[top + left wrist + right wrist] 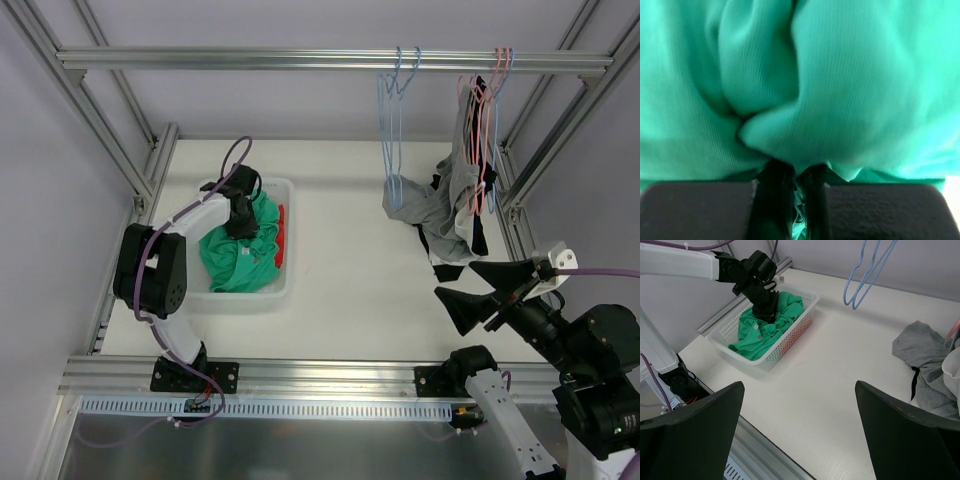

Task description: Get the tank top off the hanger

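Note:
A green tank top (240,255) lies bunched in a white basket (246,301) at the left of the table. My left gripper (241,225) reaches down into the basket and is shut on a fold of the green fabric (840,75), which fills the left wrist view; a strip of cloth shows between the closed fingers (772,200). Empty blue hangers (395,120) hang from the top rail. My right gripper (480,290) hovers open over the table's right front, holding nothing. From the right wrist view I see the tank top (765,325), the basket (770,360) and the left gripper (765,310).
Pink hangers (485,130) on the rail carry grey, black and white garments. A grey garment (425,205) slumps on the table below the blue hangers. Something red (283,235) lies at the basket's right side. Aluminium frame posts stand at both sides.

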Tool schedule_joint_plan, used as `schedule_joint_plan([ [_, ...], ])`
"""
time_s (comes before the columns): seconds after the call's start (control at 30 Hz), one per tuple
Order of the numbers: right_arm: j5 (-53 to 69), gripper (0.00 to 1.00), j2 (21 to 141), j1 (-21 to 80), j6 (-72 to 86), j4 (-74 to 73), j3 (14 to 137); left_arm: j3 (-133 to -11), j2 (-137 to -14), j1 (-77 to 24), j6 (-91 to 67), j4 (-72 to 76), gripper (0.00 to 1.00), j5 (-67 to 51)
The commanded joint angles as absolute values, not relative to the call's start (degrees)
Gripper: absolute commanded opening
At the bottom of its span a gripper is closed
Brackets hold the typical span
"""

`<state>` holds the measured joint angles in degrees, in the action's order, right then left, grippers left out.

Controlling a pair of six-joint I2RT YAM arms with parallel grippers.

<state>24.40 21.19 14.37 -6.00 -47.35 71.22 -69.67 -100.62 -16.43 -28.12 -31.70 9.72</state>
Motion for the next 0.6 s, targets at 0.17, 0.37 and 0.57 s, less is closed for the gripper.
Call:
schedule_joint_plan([
  [0.17,16.0,1.0,26.1,14.2,-3.3,-47.8,72.9,-68.7,-87.4,-16.2,-26.5,-35.8,0.38,8.0],
  [0.37,13.8,1.0,34.0,14.3,-4.0,-47.8,77.2,-73.6,-78.5,-16.2,-25.1,-39.8,0.95,5.7],
  [0.57,7.7,1.0,42.2,14.2,-6.9,-47.5,83.4,-76.3,-68.8,-16.4,-24.7,-41.7,0.99,-1.8],
])
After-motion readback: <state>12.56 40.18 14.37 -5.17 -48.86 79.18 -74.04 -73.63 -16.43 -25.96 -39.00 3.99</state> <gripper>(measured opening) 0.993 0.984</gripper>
